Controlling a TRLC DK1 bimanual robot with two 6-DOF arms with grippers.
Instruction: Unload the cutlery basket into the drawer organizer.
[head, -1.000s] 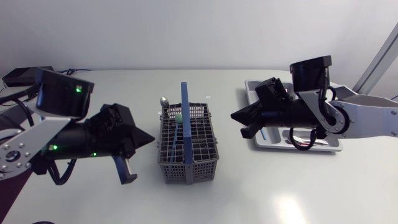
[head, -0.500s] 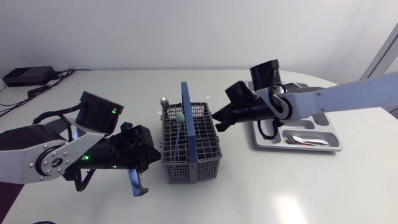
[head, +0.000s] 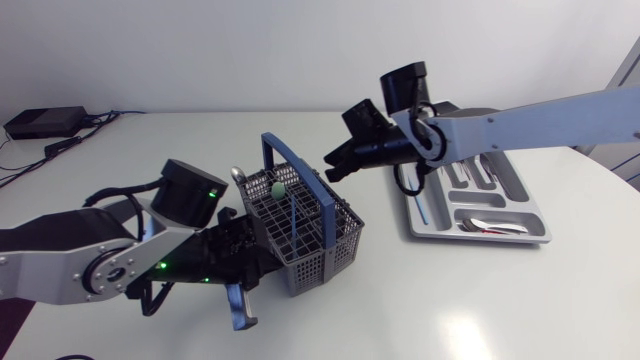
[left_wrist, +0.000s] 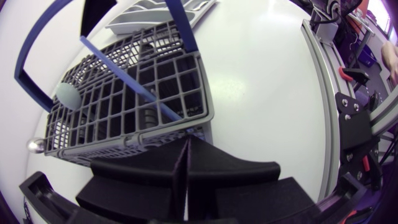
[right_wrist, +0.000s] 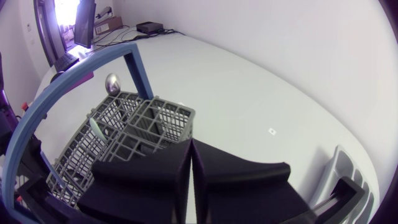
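Basket (head: 320, 255) lies just ahead of left claw (left_wrist: 188, 144), closed tight; right claw (right_wrist: 191, 144), also closed, at its far corner.

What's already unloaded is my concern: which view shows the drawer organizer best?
The head view: the drawer organizer lies nearly whole, compartments facing the camera. The left wrist view catches one end beyond the cutlery basket; the right wrist view, only a corner.
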